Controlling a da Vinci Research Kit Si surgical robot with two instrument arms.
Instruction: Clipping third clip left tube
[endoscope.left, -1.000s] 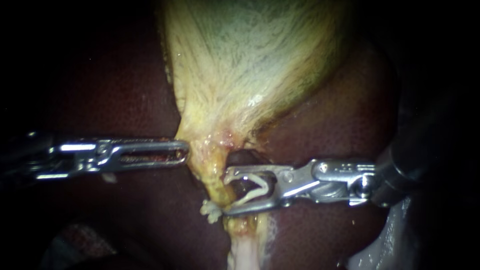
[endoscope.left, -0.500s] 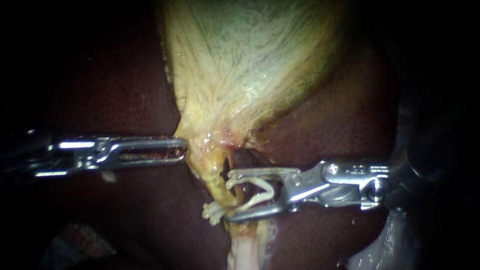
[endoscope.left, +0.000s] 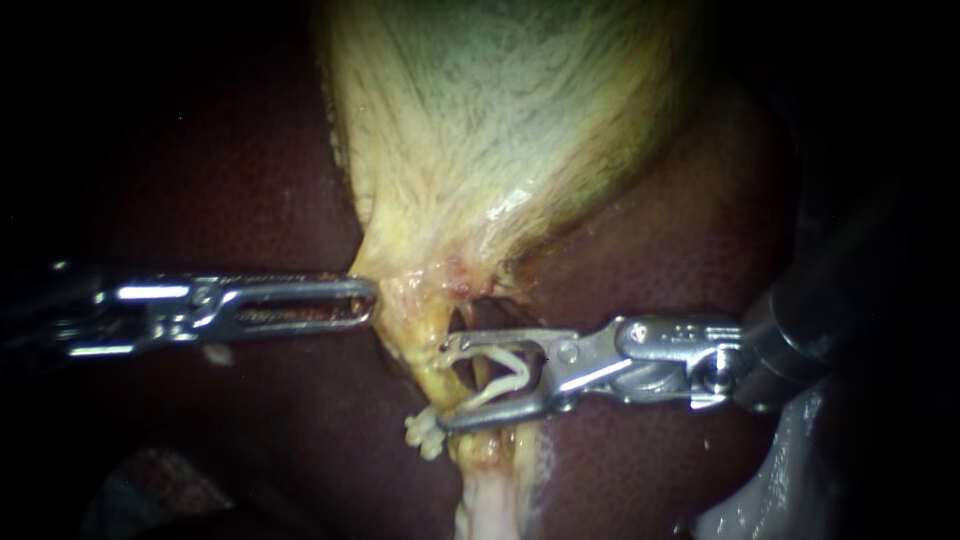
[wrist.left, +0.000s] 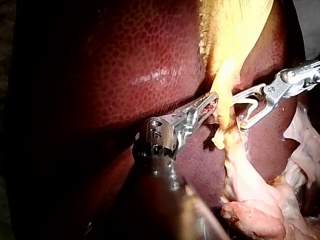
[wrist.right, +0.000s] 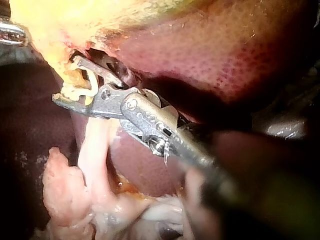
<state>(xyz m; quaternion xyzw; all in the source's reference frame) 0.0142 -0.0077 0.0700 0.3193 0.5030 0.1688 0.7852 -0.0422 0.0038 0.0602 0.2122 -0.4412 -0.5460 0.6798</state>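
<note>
Liver (endoscope.left: 200, 180) behind | left instrument (endoscope.left: 365, 302) jaws clamp gallbladder (endoscope.left: 480, 130) edge | right instrument (endoscope.left: 445, 383) jaws hold clip (endoscope.left: 505, 375) astride tube (endoscope.left: 432, 362)

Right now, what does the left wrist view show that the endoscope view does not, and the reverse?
Only the left wrist view: the pink lumpy tissue where the tube ends. Only the endoscope view: the gallbladder's broad greenish upper body. Both: the left instrument gripping the gallbladder's edge, the right instrument carrying a white clip at the tube, and the dark liver.
</note>
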